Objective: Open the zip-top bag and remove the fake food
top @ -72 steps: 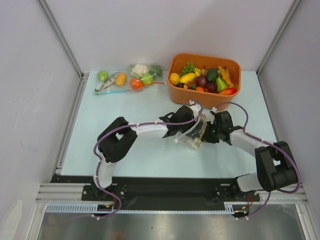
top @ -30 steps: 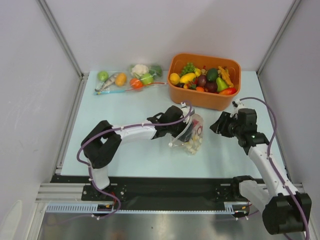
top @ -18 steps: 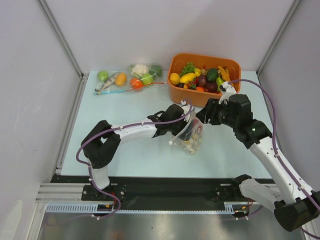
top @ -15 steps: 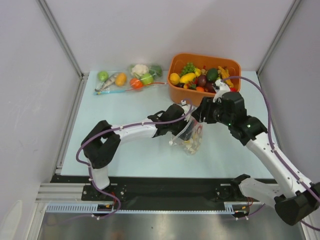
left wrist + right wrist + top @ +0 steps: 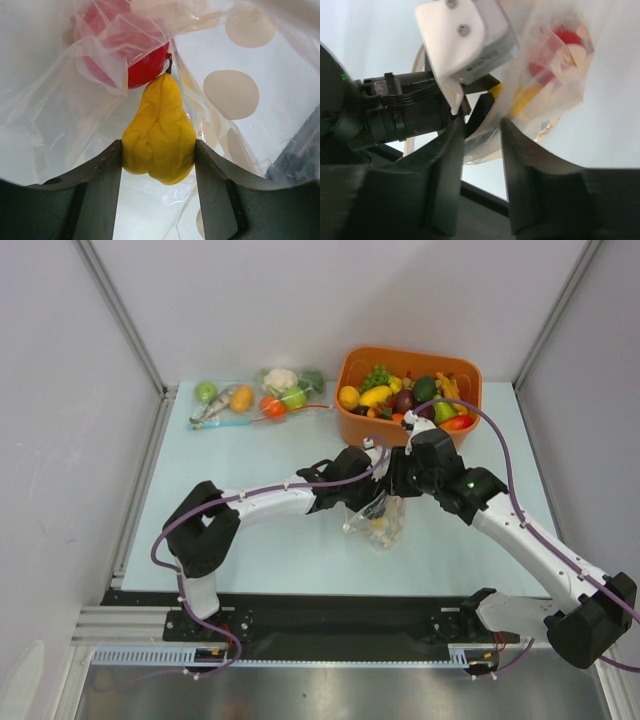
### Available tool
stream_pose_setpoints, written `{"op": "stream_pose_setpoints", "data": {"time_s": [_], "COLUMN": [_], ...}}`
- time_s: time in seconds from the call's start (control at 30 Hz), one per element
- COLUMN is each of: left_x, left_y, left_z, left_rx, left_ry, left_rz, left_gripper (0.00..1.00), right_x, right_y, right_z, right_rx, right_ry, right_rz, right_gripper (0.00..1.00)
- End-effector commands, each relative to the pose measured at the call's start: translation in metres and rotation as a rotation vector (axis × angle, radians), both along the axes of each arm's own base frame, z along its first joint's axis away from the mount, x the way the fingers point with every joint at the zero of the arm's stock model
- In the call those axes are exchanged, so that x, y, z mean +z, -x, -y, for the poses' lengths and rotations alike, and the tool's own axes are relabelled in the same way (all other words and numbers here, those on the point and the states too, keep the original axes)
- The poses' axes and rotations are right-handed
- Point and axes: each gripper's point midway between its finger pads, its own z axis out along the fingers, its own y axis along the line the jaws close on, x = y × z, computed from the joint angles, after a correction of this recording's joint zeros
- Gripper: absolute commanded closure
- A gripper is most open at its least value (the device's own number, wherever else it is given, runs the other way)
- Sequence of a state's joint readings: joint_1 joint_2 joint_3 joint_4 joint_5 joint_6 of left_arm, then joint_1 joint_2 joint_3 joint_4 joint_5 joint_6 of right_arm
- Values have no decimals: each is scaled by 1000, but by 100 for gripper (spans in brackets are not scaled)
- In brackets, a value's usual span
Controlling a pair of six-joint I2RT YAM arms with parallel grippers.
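The zip-top bag (image 5: 384, 522) hangs from the left arm at mid-table, clear plastic with beige dots. My left gripper (image 5: 158, 150) reaches inside it and is shut on a yellow pear-shaped piece of fake food (image 5: 160, 127). A red round fruit (image 5: 145, 67) lies just beyond, wrapped in film. My right gripper (image 5: 482, 131) is at the bag's (image 5: 560, 75) upper edge beside the left wrist. Its jaws stand apart, with a fold of the plastic running between the tips. Red (image 5: 546, 69) and yellow (image 5: 524, 102) fruit show through the film there. In the top view the grippers (image 5: 372, 495) (image 5: 398, 480) meet over the bag.
An orange bin (image 5: 405, 437) full of mixed fake produce stands right behind the two grippers. Other filled clear bags (image 5: 250, 400) lie at the back left. Metal frame rails run along both sides of the pale table (image 5: 230, 460).
My right arm has moved away from the bag and come back to its edge, higher up, its jaws widening and narrowing again on the way. The left gripper has kept its hold inside the bag.
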State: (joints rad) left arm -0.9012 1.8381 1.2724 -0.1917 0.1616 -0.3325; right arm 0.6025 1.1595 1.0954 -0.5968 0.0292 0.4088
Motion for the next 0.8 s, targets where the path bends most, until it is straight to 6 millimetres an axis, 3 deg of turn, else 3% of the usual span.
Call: {"op": "stream_pose_setpoints", "data": {"time_s": [0.0,0.3,0.63,0.77], "left_x": [34,25,30,52], "left_y": [-9,-8,-10,-6], "left_z": [13,5,-14,-13], "left_rx": [10,12,35,12], "left_ry": [68,25,13,80], "left_rz": [52,53,77,100], "left_gripper": [100,100,100,100], "right_x": [8,15,4,-3], "right_y": [-5,-3,1,2], "right_z": [9,14,29,30], "right_rx": [-47,-61,-101,-99], "right_ry": [27,24,57,57], "right_rz": [22,41,27,12], "right_gripper": [67,98,100,100]}}
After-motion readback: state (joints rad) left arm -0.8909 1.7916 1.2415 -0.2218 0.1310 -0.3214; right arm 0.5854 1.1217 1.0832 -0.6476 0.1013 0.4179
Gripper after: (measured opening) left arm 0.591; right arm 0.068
